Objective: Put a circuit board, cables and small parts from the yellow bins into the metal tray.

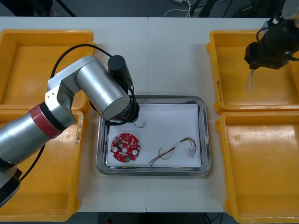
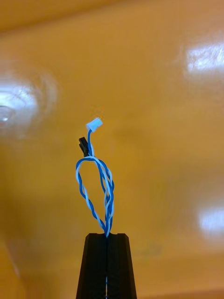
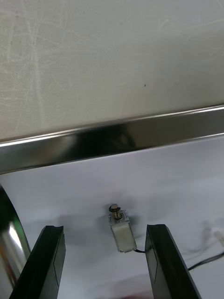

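Note:
My right gripper (image 2: 107,235) is shut on a twisted blue and white cable (image 2: 100,187), whose loop and white plug hang free over the floor of the far right yellow bin (image 1: 233,70). In the front view that cable (image 1: 250,80) dangles under the gripper. My left gripper (image 3: 105,233) stands open over the metal tray's (image 1: 204,140) far left corner, and a small metal part (image 3: 120,229) lies on the white lining between its fingers (image 3: 51,252). The tray holds a round red circuit board (image 1: 125,147) and a red and yellow cable (image 1: 175,150).
Two yellow bins (image 1: 28,60) line the left side, partly covered by my left arm (image 1: 93,88). The near right bin (image 1: 261,168) lies beside the tray. Bare table (image 1: 173,51) stretches beyond the tray's shiny rim (image 3: 112,142).

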